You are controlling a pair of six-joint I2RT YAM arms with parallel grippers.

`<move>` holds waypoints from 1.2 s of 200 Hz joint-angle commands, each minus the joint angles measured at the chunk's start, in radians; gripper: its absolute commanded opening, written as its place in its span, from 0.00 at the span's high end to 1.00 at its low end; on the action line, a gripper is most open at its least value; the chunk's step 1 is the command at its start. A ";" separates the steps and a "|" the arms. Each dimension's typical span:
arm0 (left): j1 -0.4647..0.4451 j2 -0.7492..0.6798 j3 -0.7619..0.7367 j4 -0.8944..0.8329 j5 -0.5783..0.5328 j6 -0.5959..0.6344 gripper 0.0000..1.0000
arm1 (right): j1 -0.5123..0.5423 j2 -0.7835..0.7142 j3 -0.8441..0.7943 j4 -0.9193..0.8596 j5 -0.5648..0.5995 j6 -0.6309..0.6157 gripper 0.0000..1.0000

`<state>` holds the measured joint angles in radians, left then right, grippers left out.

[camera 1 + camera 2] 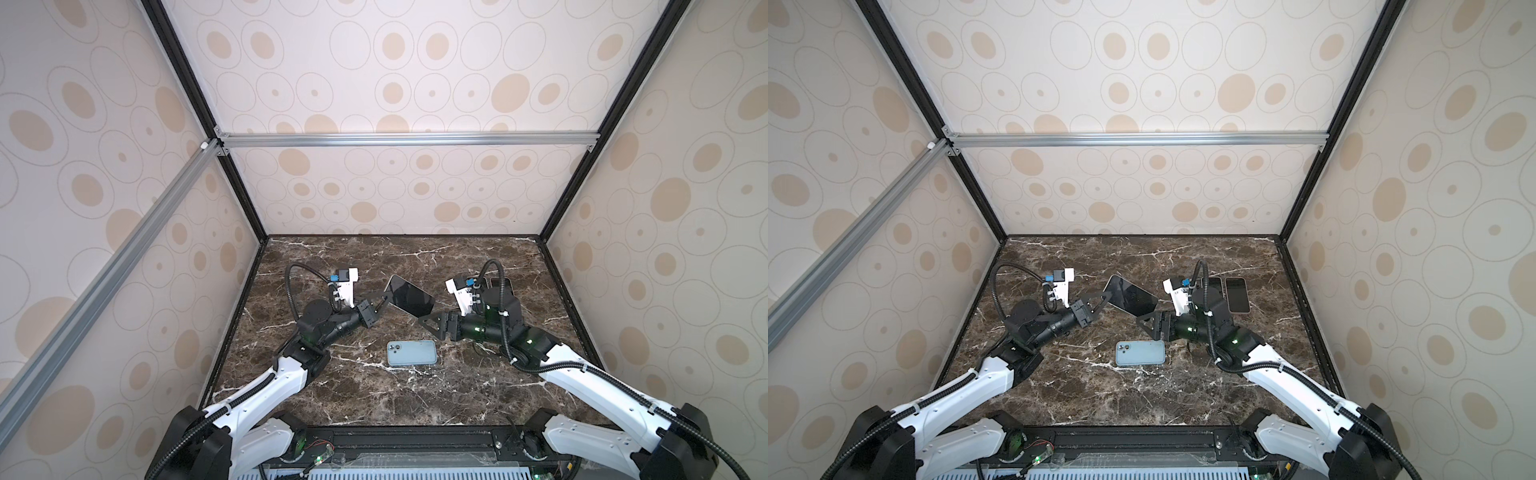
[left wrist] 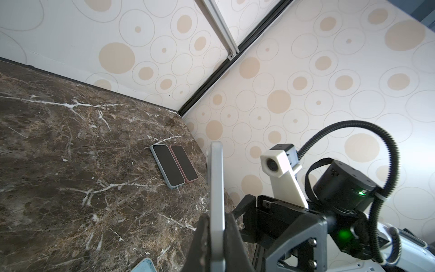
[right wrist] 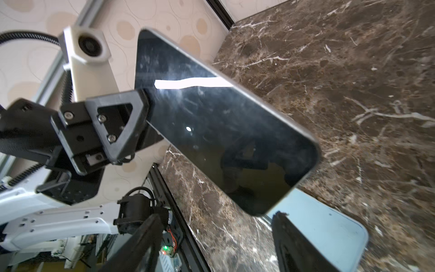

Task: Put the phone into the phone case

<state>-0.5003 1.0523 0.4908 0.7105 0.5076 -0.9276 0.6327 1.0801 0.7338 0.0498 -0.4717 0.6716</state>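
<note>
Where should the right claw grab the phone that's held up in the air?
Its free lower end, coming from the right. The phone hangs tilted with the left claw pinching a corner, so that end points at the open right claw.

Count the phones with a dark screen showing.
3. One phone is held above the table in the left gripper; a blue-cased phone and a pink-cased phone lie side by side near its right edge.
</note>
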 commanded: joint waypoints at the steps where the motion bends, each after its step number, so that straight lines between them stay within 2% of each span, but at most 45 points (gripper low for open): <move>1: 0.014 -0.061 -0.008 0.165 -0.032 -0.050 1.00 | -0.004 0.020 -0.010 0.178 -0.051 0.112 0.28; 40: 0.021 -0.114 -0.035 0.172 -0.095 -0.057 1.00 | -0.007 0.050 -0.010 0.252 -0.061 0.156 0.32; 103: 0.032 -0.099 -0.058 0.261 -0.096 -0.124 1.00 | -0.010 0.098 -0.016 0.381 -0.093 0.214 0.42; 132: 0.035 -0.100 -0.079 0.303 -0.105 -0.157 1.00 | -0.013 0.106 -0.022 0.449 -0.102 0.230 0.55; 157: 0.033 -0.104 -0.121 0.370 -0.137 -0.198 1.00 | -0.013 0.121 -0.027 0.508 -0.122 0.243 0.60; 187: 0.035 -0.098 -0.126 0.386 -0.132 -0.210 1.00 | -0.013 0.143 -0.045 0.614 -0.125 0.280 0.62; 240: 0.035 -0.115 -0.145 0.405 -0.162 -0.238 1.00 | -0.013 0.167 -0.035 0.686 -0.113 0.284 0.64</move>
<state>-0.4713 0.9607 0.3504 1.0267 0.3672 -1.1305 0.6212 1.2354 0.6945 0.6239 -0.5732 0.9352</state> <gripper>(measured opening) 0.096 0.381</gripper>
